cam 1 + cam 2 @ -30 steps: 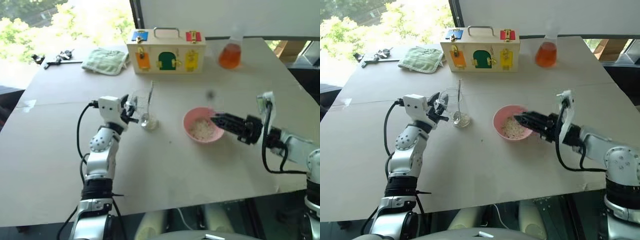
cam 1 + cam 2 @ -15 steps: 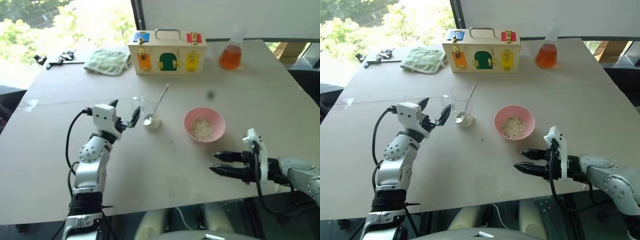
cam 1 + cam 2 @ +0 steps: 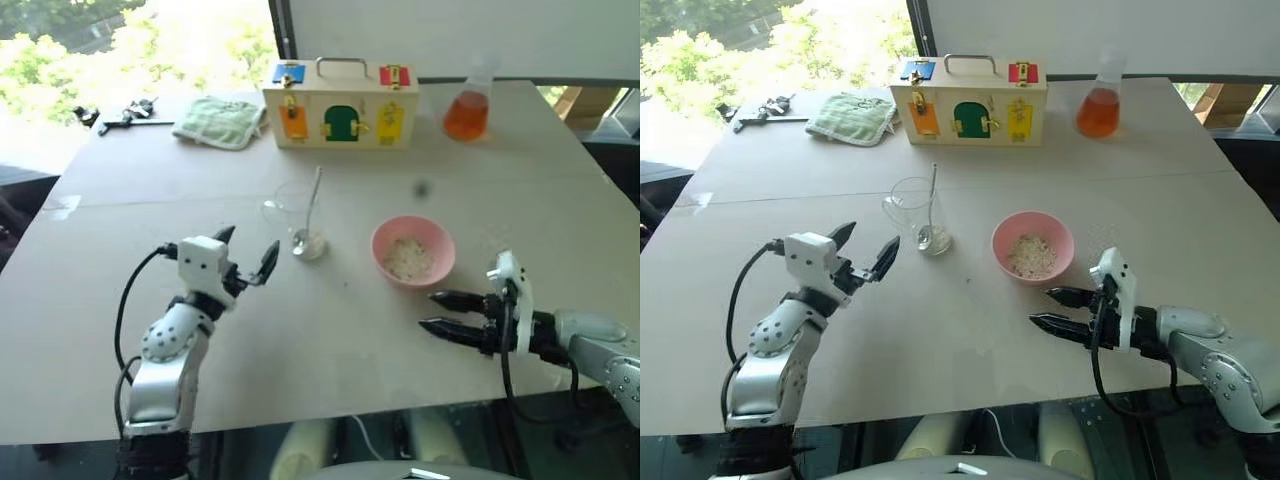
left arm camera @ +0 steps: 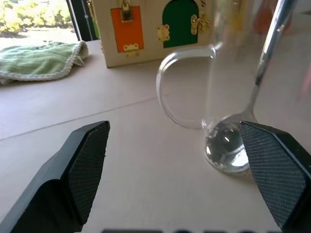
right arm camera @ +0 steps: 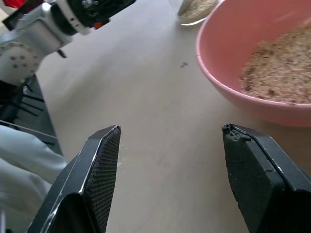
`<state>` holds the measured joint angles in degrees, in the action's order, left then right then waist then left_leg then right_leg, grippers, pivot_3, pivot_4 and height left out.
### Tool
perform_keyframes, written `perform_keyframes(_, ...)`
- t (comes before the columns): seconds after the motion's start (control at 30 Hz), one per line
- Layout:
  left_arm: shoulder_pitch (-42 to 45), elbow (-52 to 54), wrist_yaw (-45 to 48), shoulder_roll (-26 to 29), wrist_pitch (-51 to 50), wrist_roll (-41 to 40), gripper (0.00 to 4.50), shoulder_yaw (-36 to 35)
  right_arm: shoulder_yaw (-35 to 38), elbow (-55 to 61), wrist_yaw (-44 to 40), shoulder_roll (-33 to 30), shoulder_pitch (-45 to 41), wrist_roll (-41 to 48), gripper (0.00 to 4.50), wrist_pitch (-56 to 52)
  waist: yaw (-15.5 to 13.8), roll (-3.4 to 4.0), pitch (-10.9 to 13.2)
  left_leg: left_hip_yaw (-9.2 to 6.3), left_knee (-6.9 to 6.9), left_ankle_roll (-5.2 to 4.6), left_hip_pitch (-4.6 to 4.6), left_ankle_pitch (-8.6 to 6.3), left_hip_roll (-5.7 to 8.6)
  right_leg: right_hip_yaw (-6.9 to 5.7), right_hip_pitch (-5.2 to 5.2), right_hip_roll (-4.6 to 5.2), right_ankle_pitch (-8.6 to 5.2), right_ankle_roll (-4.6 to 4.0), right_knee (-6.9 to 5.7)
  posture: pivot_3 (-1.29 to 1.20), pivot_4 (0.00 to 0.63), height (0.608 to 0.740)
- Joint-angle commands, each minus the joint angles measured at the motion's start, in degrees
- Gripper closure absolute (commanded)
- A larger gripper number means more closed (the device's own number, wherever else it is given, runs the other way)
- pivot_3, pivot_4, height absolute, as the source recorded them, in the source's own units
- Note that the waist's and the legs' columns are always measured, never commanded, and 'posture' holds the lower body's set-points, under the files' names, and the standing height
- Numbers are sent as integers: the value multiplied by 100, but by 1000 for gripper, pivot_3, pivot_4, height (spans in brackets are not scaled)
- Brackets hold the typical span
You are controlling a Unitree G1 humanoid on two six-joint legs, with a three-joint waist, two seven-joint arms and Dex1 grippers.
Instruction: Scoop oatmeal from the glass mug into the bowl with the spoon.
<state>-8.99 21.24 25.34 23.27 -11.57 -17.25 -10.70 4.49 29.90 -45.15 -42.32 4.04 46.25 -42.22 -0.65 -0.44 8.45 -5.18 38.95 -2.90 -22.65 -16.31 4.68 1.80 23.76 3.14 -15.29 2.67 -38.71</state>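
The glass mug (image 3: 293, 213) stands upright on the table with the spoon (image 3: 313, 203) leaning inside it, handle up. To its right sits the pink bowl (image 3: 440, 255), holding a heap of oatmeal (image 3: 408, 258). My left gripper (image 3: 250, 242) is open, a short way in front and to the left of the mug, pointing at it and touching nothing. In the left wrist view the mug (image 4: 214, 73) and spoon (image 4: 265, 63) lie ahead of the spread fingers (image 4: 82, 165). My right gripper (image 3: 430, 310) is open and empty, just in front of the bowl (image 5: 228, 58).
A wooden latch box (image 3: 340, 105) stands at the back, with a flask of orange liquid (image 3: 467, 110) to its right and a green cloth (image 3: 220, 120) to its left. Small dark tools (image 3: 120, 115) lie at the far left. The table's front edge runs well behind both grippers.
My left gripper has opened, let go of the mug and drawn back toward me. My right gripper has pulled back from over the bowl and sunk toward the table's front edge.
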Motion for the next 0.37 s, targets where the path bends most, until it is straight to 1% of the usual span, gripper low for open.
perform_keyframes(0.03,-1157,1182,324,230,-411,-279,26,9,227,29,-451,60,539,-486,1145,965,-12,0,0,1,-5,0,0,0,-1,1,-1,0,0,0,9,0,150,740)
perform_keyframes(0.07,-1582,1344,410,287,-338,-186,26,54,231,-57,-572,153,715,-678,1145,1359,-12,-3,-1,0,-10,0,-1,0,-1,-2,-1,1,0,0,13,0,150,740)
perform_keyframes(0.17,-2316,1477,491,275,-105,-33,26,123,158,-415,-753,385,1082,-1220,1145,2260,-34,0,0,1,-19,-3,11,-2,-4,-2,-20,1,1,0,32,0,150,740)
perform_keyframes(0.2,-2410,1428,484,230,-13,5,26,146,125,-541,-812,471,1161,-1376,1145,2548,-57,2,1,-1,-19,-25,14,-16,-4,-6,-27,3,1,0,33,0,150,740)
perform_keyframes(0.27,-2469,1313,465,175,198,141,26,228,79,-742,-902,611,1202,-1597,1145,2982,-82,10,8,-6,-20,-23,34,-19,-6,-15,-47,6,0,0,43,0,150,740)
perform_keyframes(0.33,-2436,1206,416,138,443,360,26,325,88,-929,-908,754,1134,-1705,1145,3256,-76,18,13,-5,-21,-10,81,-28,-22,-23,-108,2,-1,-4,71,0,150,740)
perform_keyframes(0.37,-2406,1158,391,124,546,457,26,354,102,-1006,-888,824,1087,-1732,1145,3343,-76,18,13,2,-22,-7,91,-30,-30,-27,-119,3,-8,-18,77,0,150,740)
